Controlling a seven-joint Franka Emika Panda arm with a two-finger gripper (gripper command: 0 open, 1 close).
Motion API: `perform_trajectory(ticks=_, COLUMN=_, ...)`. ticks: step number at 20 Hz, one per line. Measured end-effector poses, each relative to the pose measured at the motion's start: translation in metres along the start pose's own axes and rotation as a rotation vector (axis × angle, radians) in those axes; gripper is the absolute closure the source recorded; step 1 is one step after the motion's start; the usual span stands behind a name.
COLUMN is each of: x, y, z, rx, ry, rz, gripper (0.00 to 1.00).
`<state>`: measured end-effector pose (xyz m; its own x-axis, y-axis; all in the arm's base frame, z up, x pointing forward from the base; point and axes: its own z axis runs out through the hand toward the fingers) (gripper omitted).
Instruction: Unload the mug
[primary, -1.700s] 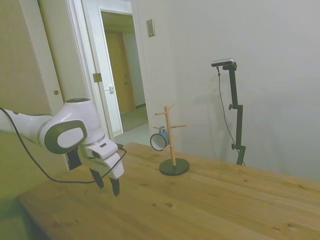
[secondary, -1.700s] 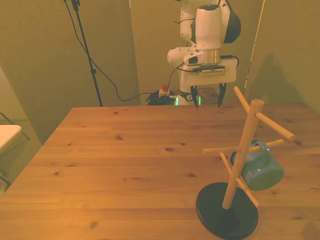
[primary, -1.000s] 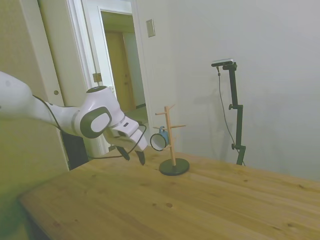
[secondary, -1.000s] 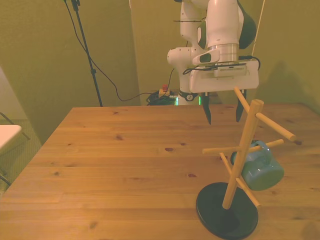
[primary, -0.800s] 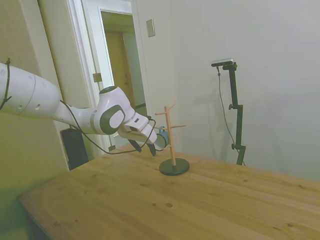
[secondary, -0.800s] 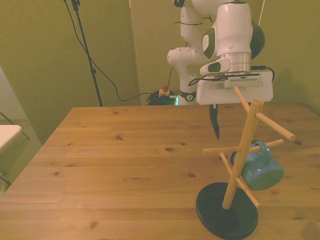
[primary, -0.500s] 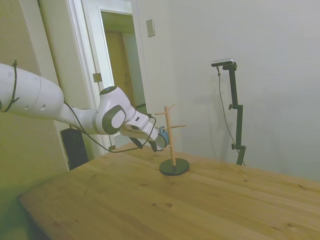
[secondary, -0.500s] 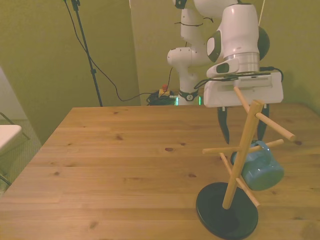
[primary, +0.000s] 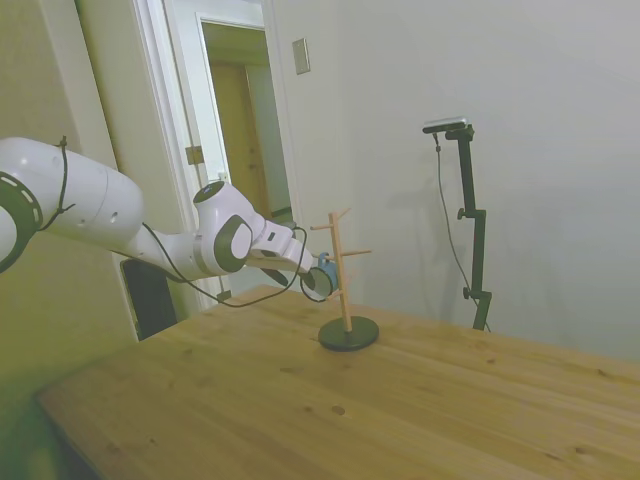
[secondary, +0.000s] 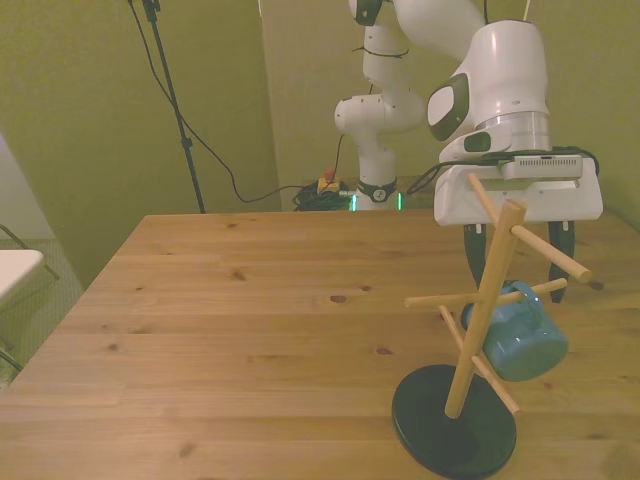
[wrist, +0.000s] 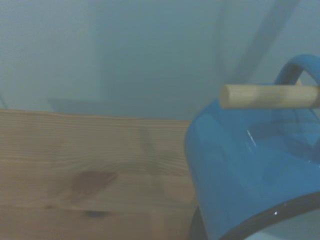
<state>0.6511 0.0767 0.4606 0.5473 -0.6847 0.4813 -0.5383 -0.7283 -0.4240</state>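
The tool (secondary: 517, 262) has its two dark fingers spread apart near the mug (secondary: 514, 331), not visibly touching it. The mug hangs by its loop handle (wrist: 296, 75) from a peg of the wooden stand (secondary: 483, 310), whose dark round base (secondary: 454, 420) rests on the worktop (secondary: 240, 340).

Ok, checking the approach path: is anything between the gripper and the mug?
In the front view, the post and pegs of the wooden stand cross between the open gripper and the mug.

Wooden table (secondary: 230, 330); peg stand (secondary: 455, 425) standing on it.
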Motion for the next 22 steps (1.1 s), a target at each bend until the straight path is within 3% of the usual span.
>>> perform_trajectory(ticks=8, x=-0.009, y=-0.019, z=0.036, rx=0.039, ry=0.071, rz=-0.014, gripper=0.00)
perform_trajectory(ticks=9, x=-0.010, y=-0.021, z=0.040, rx=0.037, ry=0.077, rz=-0.016, gripper=1.00)
perform_trajectory(ticks=22, x=-0.012, y=-0.026, z=0.044, rx=0.064, ry=0.111, rz=-0.030, gripper=1.00)
